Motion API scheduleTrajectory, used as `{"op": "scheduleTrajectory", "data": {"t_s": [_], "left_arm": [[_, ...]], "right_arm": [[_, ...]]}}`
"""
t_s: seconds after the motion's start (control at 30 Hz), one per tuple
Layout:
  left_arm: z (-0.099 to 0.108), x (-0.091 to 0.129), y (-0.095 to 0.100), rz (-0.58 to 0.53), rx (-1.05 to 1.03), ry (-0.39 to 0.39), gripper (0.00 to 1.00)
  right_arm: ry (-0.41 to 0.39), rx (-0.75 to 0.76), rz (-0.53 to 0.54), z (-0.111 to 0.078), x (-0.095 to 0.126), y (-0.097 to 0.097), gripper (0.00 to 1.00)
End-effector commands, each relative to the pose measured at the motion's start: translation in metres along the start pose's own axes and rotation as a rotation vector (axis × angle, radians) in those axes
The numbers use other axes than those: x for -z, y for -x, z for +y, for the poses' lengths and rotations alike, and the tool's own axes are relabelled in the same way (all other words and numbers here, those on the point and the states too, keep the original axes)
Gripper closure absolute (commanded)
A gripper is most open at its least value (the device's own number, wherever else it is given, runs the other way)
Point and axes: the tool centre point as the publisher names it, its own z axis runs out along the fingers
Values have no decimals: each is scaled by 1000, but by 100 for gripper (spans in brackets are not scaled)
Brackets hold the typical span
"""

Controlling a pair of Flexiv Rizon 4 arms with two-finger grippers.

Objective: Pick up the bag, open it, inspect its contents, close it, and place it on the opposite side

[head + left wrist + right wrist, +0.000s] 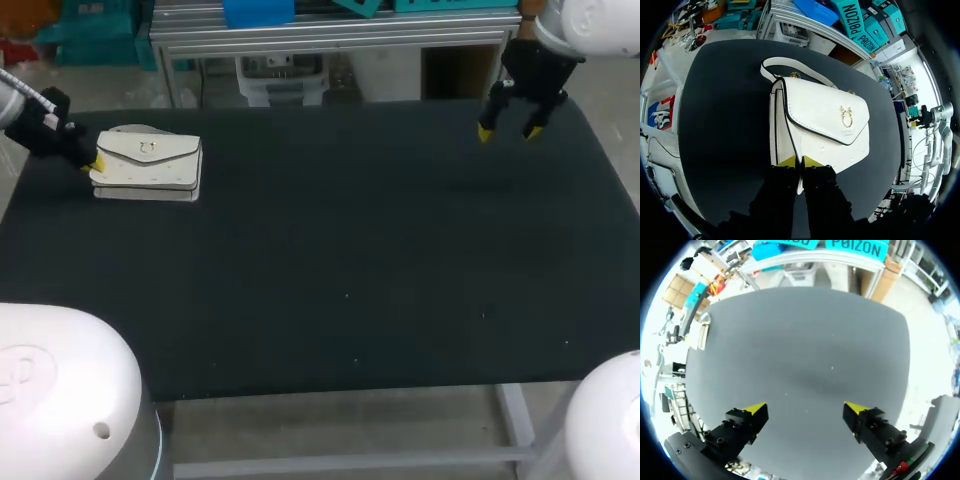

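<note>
From above, my left pincer (98, 163) sits at the far left of the dark surface (350, 260), pressed against the left end of the white bag (150, 165), which lies flat there with its flap up. That view shows only a spot of yellow at the bag's end, so the grip cannot be read from it. My left wrist view settles the matter: both yellow tips stand close together, with the bag's near edge running down between them and touching each, so this pincer is clenched on the bag. The same view gives detail the overhead one lacks: the flap (825, 112) has a dark trim line and a small gold clasp (846, 116), and a white strap (790, 65) arches over the bag's far end, ahead of my fingers. Moving across, the middle of the surface is bare cloth. At the far right, my right pincer (510, 130) hangs above the surface's back corner with its jaws spread wide and nothing between them. Its wrist view confirms the released state, with the two yellow tips well apart over plain dark surface. The bag shows there only as a small pale sliver at the surface's distant edge, well away from this pincer.
</note>
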Motion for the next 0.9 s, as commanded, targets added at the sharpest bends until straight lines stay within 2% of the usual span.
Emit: {"op": "scheduleTrajectory", "data": {"t_s": [0.03,0.37,0.63,0.9], "left_arm": [[-18,7,16,-19,7,30,100],[-35,12,48,-118,30,42,100],[-24,12,58,-114,68,56,100],[-21,22,68,-102,98,38,100]], "right_arm": [[-23,4,-28,11,9,4,0],[-20,-14,-54,12,19,20,0],[-25,-26,-48,8,18,22,0],[-28,-27,-45,6,20,23,0]]}}
